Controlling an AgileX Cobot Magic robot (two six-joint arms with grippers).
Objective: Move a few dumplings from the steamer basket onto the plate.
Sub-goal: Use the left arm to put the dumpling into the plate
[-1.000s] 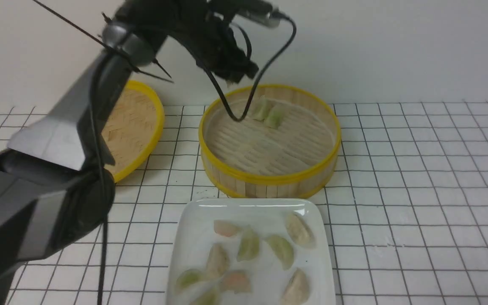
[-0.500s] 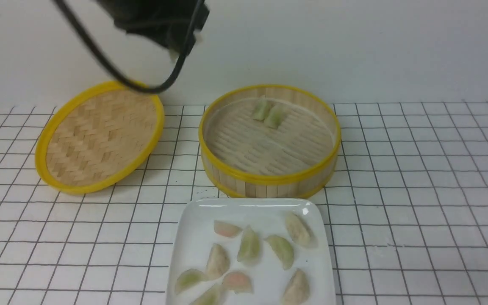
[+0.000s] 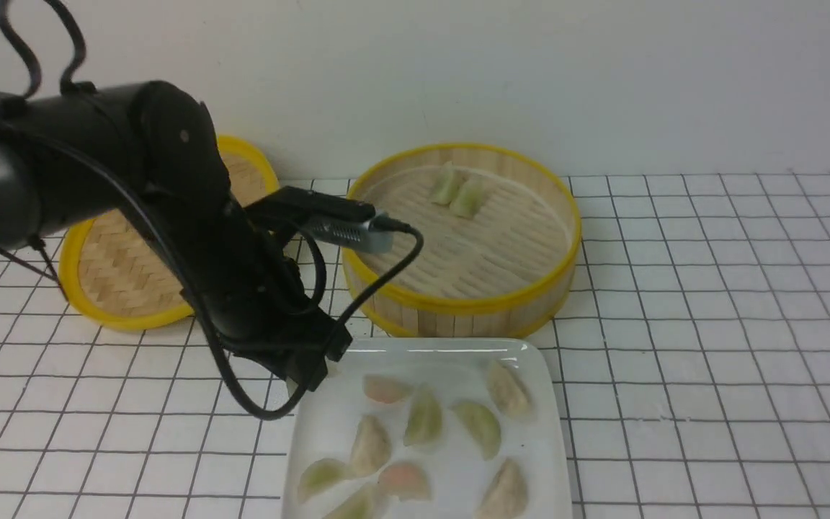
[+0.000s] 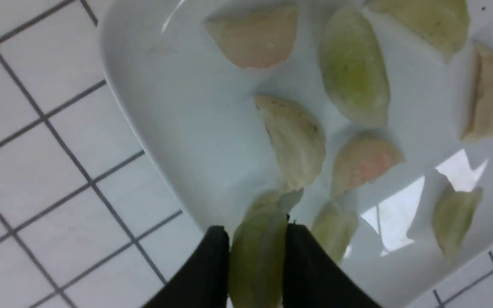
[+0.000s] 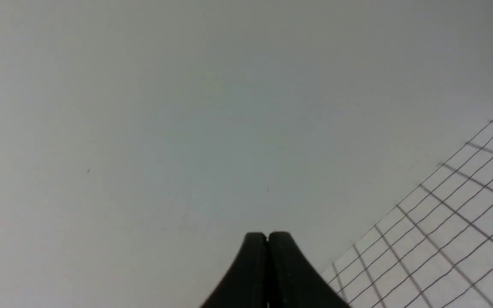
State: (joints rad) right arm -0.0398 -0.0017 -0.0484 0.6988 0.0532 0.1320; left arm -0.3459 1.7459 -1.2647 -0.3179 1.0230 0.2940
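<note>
My left gripper (image 4: 257,231) is shut on a pale green dumpling (image 4: 257,256) that stands on end between its black fingers. In the front view this gripper (image 3: 307,371) hangs low over the back left corner of the white plate (image 3: 328,432). Several dumplings lie on the plate (image 4: 186,107), green ones (image 3: 424,418) among pinkish and beige ones. Two green dumplings (image 3: 446,186) (image 3: 468,196) lie side by side at the back of the steamer basket (image 3: 458,303). My right gripper (image 5: 267,235) is shut on nothing, facing the wall, and does not show in the front view.
The flat woven lid (image 3: 127,281) with its yellow rim lies left of the basket, partly behind my left arm (image 3: 170,187). A black cable (image 3: 386,267) loops from the wrist camera over the basket's front left rim. White gridded tabletop (image 3: 710,324) stretches to the right.
My left arm has swung away from above the basket, passed high through the view, and come down at the plate's back left corner. The two dumplings in the basket have not moved.
</note>
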